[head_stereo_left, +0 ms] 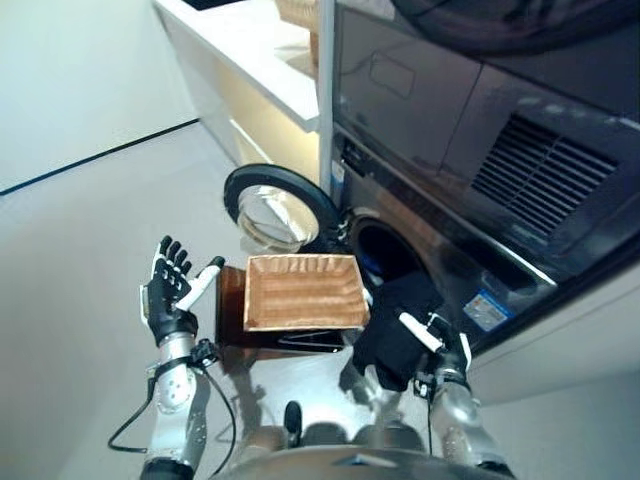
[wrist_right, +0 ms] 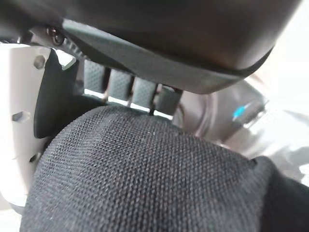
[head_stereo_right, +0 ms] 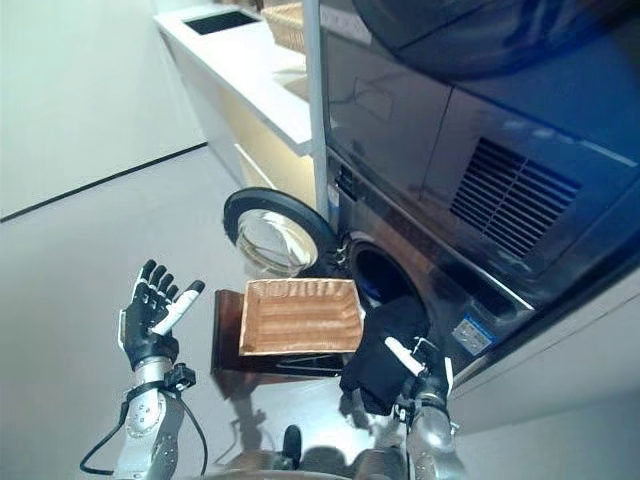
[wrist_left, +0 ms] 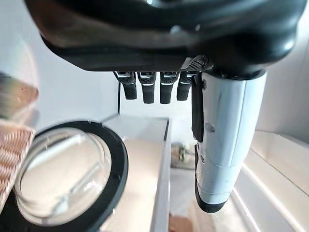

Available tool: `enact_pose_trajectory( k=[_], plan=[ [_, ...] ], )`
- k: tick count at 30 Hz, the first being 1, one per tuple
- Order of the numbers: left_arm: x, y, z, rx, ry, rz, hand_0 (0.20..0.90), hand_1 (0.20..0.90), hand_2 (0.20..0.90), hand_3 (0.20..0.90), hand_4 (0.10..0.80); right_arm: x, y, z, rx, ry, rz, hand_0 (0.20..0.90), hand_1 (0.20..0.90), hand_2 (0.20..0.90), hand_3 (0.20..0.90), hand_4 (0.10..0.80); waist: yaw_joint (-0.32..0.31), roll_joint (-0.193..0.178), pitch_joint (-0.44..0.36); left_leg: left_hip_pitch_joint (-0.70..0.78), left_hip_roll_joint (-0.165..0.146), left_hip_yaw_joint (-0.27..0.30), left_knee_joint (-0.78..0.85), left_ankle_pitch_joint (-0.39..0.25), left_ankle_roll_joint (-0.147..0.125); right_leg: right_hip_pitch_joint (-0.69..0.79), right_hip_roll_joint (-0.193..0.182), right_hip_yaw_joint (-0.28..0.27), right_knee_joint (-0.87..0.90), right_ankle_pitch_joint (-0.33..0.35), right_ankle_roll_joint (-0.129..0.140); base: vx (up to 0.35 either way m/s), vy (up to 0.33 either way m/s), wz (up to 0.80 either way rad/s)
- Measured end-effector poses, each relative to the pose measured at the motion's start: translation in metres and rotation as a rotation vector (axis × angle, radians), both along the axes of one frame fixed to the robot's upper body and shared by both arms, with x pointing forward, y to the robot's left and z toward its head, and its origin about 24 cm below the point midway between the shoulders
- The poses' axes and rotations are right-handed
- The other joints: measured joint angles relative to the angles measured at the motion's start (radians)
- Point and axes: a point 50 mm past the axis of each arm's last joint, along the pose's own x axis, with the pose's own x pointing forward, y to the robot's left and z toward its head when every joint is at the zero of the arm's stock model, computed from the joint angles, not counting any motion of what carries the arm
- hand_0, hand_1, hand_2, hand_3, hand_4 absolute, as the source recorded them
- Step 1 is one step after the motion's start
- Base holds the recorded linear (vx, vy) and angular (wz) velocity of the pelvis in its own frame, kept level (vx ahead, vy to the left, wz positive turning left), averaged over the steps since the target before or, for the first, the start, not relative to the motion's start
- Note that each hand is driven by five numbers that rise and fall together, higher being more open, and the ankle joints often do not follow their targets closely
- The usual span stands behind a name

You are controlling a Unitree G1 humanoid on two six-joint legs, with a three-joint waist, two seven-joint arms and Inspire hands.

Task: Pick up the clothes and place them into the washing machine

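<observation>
one black garment (head_stereo_left: 400, 330), one basket (head_stereo_left: 303, 292), one washing machine (head_stereo_left: 430, 250)

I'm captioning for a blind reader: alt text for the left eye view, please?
The right hand holds a black garment near the washing machine's open drum. The left hand is raised, open and empty. A wicker basket sits between them, below the open door.

The black garment (wrist_right: 145, 174) is matt, coarse-knit cloth, the basket (head_stereo_left: 303, 291) ribbed woven wicker, the washing machine (head_stereo_left: 470, 170) glossy dark metal, its door (head_stereo_left: 272, 213) clear glass.
</observation>
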Motion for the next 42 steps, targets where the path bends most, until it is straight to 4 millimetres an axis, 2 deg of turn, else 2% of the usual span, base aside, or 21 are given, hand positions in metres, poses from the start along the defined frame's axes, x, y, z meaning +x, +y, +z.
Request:
enact_pose_trajectory(
  k=[1, 2, 3, 4, 5, 6, 7, 8, 10, 14, 16, 18, 20, 22, 27, 30, 32, 33, 37, 40, 42],
  plan=[
    [0.004, -0.004, 0.000, -0.004, 0.000, -0.014, 0.900, 0.900, 0.900, 0.900, 0.800, -0.003, 0.002, -0.004, 0.001, 0.022, 0.003, 0.200, 0.200, 0.200, 0.200, 0.300, -0.007, -0.012, 0.000, 0.008, 0.016, 0.000, -0.026, 0.007, -0.011, 0.040, 0.019, 0.011, -0.038, 0.102, 0.039, 0.124, -0.220, 1.00],
    [0.004, -0.008, -0.002, -0.017, 0.003, -0.018, 0.900, 0.900, 0.900, 0.900, 0.800, -0.004, 0.001, -0.006, -0.003, 0.035, 0.004, 0.200, 0.200, 0.200, 0.200, 0.300, -0.006, -0.009, -0.002, 0.019, 0.027, 0.009, -0.043, 0.006, -0.013, 0.040, 0.033, 0.014, -0.032, 0.119, 0.032, 0.107, -0.149, 0.92],
    [0.002, -0.019, -0.007, -0.055, 0.013, -0.033, 0.900, 0.900, 0.900, 0.900, 0.800, -0.007, -0.003, -0.009, -0.015, 0.060, 0.000, 0.200, 0.200, 0.200, 0.200, 0.300, -0.005, -0.007, -0.008, 0.024, 0.061, 0.023, -0.068, -0.018, -0.030, 0.032, 0.053, -0.003, -0.014, 0.105, 0.010, 0.093, -0.138, 0.67],
    [-0.002, -0.030, -0.013, -0.088, 0.030, -0.047, 0.900, 0.900, 0.900, 0.900, 0.800, -0.009, -0.008, -0.011, -0.028, 0.075, -0.002, 0.200, 0.200, 0.200, 0.200, 0.300, 0.005, -0.010, -0.012, 0.014, 0.051, 0.046, 0.013, -0.046, -0.028, 0.044, 0.048, -0.033, -0.023, 0.106, 0.001, 0.087, -0.134, 0.58],
    [-0.006, -0.033, -0.016, -0.099, 0.041, -0.050, 0.900, 0.900, 0.900, 0.900, 0.800, -0.009, -0.012, -0.010, -0.042, 0.077, -0.002, 0.200, 0.200, 0.200, 0.200, 0.300, 0.015, 0.003, -0.021, 0.015, 0.043, 0.060, 0.049, -0.053, -0.018, 0.060, 0.051, -0.043, -0.023, 0.104, 0.000, -0.011, -0.061, 1.04],
    [-0.009, -0.041, -0.020, -0.113, 0.063, -0.082, 0.900, 0.900, 0.900, 0.900, 0.800, -0.015, -0.022, -0.011, -0.053, 0.090, -0.037, 0.200, 0.200, 0.200, 0.200, 0.300, -0.027, 0.017, -0.048, 0.003, 0.055, 0.102, 0.029, -0.025, -0.008, 0.092, 0.060, -0.135, -0.034, 0.118, -0.004, 0.006, 0.011, 1.18],
    [-0.008, -0.046, -0.019, -0.117, 0.056, -0.107, 0.900, 0.900, 0.900, 0.900, 0.800, -0.015, -0.027, -0.010, -0.050, 0.086, -0.077, 0.200, 0.200, 0.200, 0.200, 0.300, -0.033, 0.020, -0.055, 0.005, 0.067, 0.137, 0.000, -0.008, 0.000, 0.083, 0.056, -0.162, -0.020, 0.106, -0.004, 0.062, 0.001, 1.16],
    [-0.009, -0.046, -0.019, -0.116, 0.053, -0.113, 0.900, 0.900, 0.900, 0.900, 0.800, -0.010, -0.030, -0.007, -0.057, 0.074, -0.094, 0.200, 0.200, 0.200, 0.200, 0.300, -0.024, 0.026, -0.061, 0.008, 0.071, 0.174, -0.032, 0.006, -0.008, 0.072, 0.056, -0.162, -0.018, 0.098, -0.007, 0.100, -0.016, 0.40],
    [-0.013, -0.042, -0.021, -0.107, 0.067, -0.103, 0.900, 0.900, 0.900, 0.900, 0.800, -0.003, -0.028, -0.005, -0.057, 0.059, -0.086, 0.200, 0.200, 0.200, 0.200, 0.300, -0.024, 0.023, -0.070, 0.014, 0.065, 0.180, -0.067, 0.028, -0.006, 0.058, 0.053, -0.157, -0.016, 0.100, -0.003, 0.040, 0.012, -0.03],
    [-0.017, -0.025, -0.020, -0.065, 0.078, -0.070, 0.900, 0.900, 0.900, 0.900, 0.800, 0.013, -0.002, -0.007, 0.014, 0.053, -0.071, 0.200, 0.200, 0.200, 0.200, 0.300, -0.018, 0.013, -0.089, 0.009, 0.054, 0.199, -0.097, 0.036, -0.007, 0.027, 0.038, -0.144, -0.016, 0.100, 0.003, -0.063, 0.058, -0.10],
    [-0.014, -0.022, -0.016, -0.046, 0.065, -0.075, 0.900, 0.900, 0.900, 0.900, 0.800, 0.027, 0.008, -0.005, 0.046, 0.042, -0.079, 0.200, 0.200, 0.200, 0.200, 0.300, -0.012, 0.029, -0.101, -0.030, 0.051, 0.209, -0.096, 0.040, -0.007, -0.033, 0.033, -0.132, 0.002, 0.100, 0.006, -0.181, 0.114, -0.12],
    [-0.011, -0.026, -0.012, -0.051, 0.044, -0.082, 0.900, 0.900, 0.900, 0.900, 0.800, 0.041, 0.010, 0.000, 0.050, 0.019, -0.089, 0.200, 0.200, 0.200, 0.200, 0.300, 0.007, 0.047, -0.100, -0.070, 0.048, 0.221, -0.092, 0.054, 0.003, -0.098, 0.027, -0.112, 0.036, 0.101, 0.007, -0.182, 0.090, -0.17],
    [-0.002, -0.034, -0.006, -0.054, 0.015, -0.102, 0.900, 0.900, 0.900, 0.900, 0.800, 0.059, 0.008, 0.013, 0.063, -0.032, -0.141, 0.200, 0.200, 0.200, 0.200, 0.300, 0.010, 0.072, -0.079, -0.118, 0.036, 0.223, -0.086, 0.071, 0.015, -0.167, 0.013, -0.095, 0.090, 0.094, 0.017, -0.212, 0.074, 0.01],
    [0.006, -0.038, 0.002, -0.053, -0.023, -0.114, 0.900, 0.900, 0.900, 0.900, 0.800, 0.071, 0.008, 0.024, 0.077, -0.081, -0.181, 0.200, 0.200, 0.200, 0.200, 0.300, 0.017, 0.078, -0.049, -0.141, 0.030, 0.226, -0.081, 0.075, 0.020, -0.210, 0.003, -0.088, 0.127, 0.087, 0.020, -0.212, 0.021, 0.00],
    [0.036, -0.042, 0.047, -0.030, -0.238, -0.115, 0.900, 0.900, 0.900, 0.900, 0.800, 0.116, 0.001, 0.075, 0.135, -0.300, -0.335, 0.200, 0.200, 0.200, 0.200, 0.300, 0.030, 0.095, 0.082, -0.341, 0.029, 0.202, 0.080, 0.049, 0.017, -0.437, -0.038, -0.078, 0.372, 0.002, -0.005, -0.183, -0.036, 0.21],
    [0.040, -0.040, 0.070, -0.017, -0.341, -0.091, 0.900, 0.900, 0.900, 0.900, 0.800, 0.136, -0.004, 0.103, 0.165, -0.398, -0.399, 0.200, 0.200, 0.200, 0.200, 0.300, 0.035, 0.100, 0.143, -0.467, 0.039, 0.203, 0.220, 0.006, 0.016, -0.570, -0.058, -0.056, 0.531, -0.064, -0.026, -0.101, -0.017, 0.21],
    [0.039, -0.038, 0.077, -0.011, -0.376, -0.073, 0.900, 0.900, 0.900, 0.900, 0.800, 0.141, -0.006, 0.112, 0.180, -0.433, -0.427, 0.200, 0.200, 0.200, 0.200, 0.300, 0.046, 0.100, 0.154, -0.534, 0.055, 0.210, 0.296, -0.024, 0.017, -0.638, -0.057, -0.039, 0.600, -0.092, -0.034, -0.083, -0.020, 0.03],
    [0.039, -0.038, 0.079, -0.007, -0.384, -0.066, 0.900, 0.900, 0.900, 0.900, 0.800, 0.143, -0.009, 0.116, 0.187, -0.444, -0.450, 0.200, 0.200, 0.200, 0.200, 0.300, 0.053, 0.098, 0.161, -0.562, 0.064, 0.210, 0.337, -0.036, 0.007, -0.670, -0.054, -0.027, 0.638, -0.105, -0.040, -0.065, -0.017, -0.09],
    [0.035, -0.039, 0.097, 0.032, -0.471, -0.027, 0.900, 0.900, 0.900, 0.900, 0.800, 0.156, -0.017, 0.141, 0.219, -0.521, -0.537, 0.200, 0.200, 0.200, 0.200, 0.300, 0.061, 0.097, 0.173, -0.719, 0.108, 0.199, 0.539, -0.111, -0.002, -0.810, -0.036, 0.007, 0.793, -0.166, -0.059, 0.037, -0.040, -0.07],
    [0.035, -0.040, 0.103, 0.061, -0.499, -0.025, 0.900, 0.900, 0.900, 0.900, 0.800, 0.163, -0.034, 0.158, 0.232, -0.570, -0.612, 0.200, 0.200, 0.200, 0.200, 0.300, 0.061, 0.097, 0.175, -0.765, 0.110, 0.193, 0.570, -0.120, -0.004, -0.862, -0.034, 0.016, 0.831, -0.181, -0.068, 0.000, 0.000, 0.00],
    [0.035, -0.040, 0.105, 0.060, -0.512, -0.021, 0.900, 0.900, 0.900, 0.900, 0.800, 0.165, -0.029, 0.164, 0.255, -0.593, -0.635, 0.200, 0.200, 0.200, 0.200, 0.300, 0.062, 0.098, 0.174, -0.779, 0.110, 0.192, 0.564, -0.122, -0.010, -0.879, -0.033, 0.018, 0.836, -0.183, -0.071, 0.017, -0.005, 0.02]
  ],
)
